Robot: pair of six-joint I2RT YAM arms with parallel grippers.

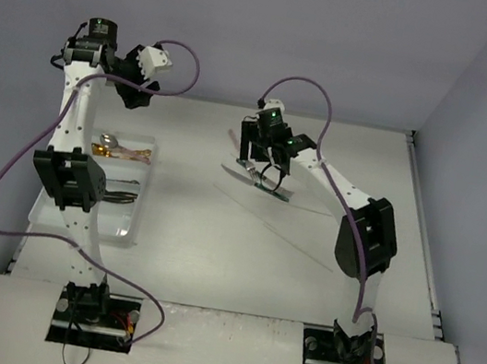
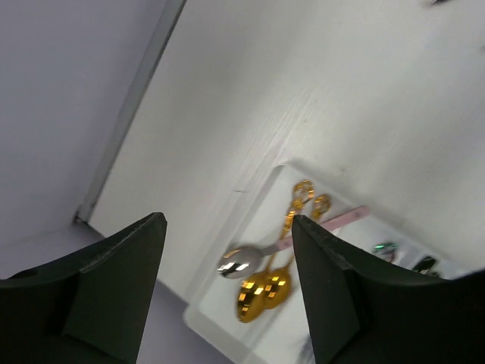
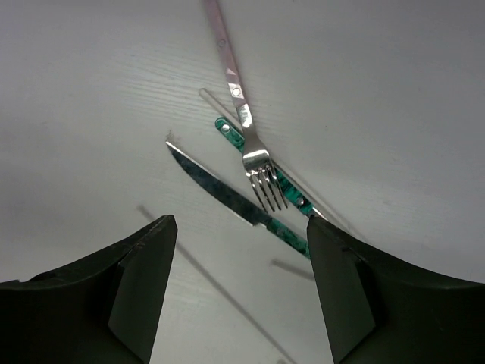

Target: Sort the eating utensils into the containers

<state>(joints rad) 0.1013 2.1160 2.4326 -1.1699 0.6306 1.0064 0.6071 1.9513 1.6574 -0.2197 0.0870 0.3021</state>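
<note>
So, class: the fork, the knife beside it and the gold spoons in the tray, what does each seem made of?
Fork: mirror-bright head, likely polished steel; flat pink handle, probably plastic. Knife: reflective blade, likely steel; mottled green glossy handle, perhaps plastic or resin. Gold spoons: sharp glints suggest gold-toned metal; plated or solid, cannot tell.

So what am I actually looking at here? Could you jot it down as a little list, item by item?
tray: white, on the left side of the table, partly filled
in the tray: two gold spoons, one silver spoon with a pink handle
loose on the table: a pink-handled fork and a green-handled knife, close together
left gripper: open, empty, raised near the tray's far end
right gripper: open, empty, low over the fork and knife
</note>
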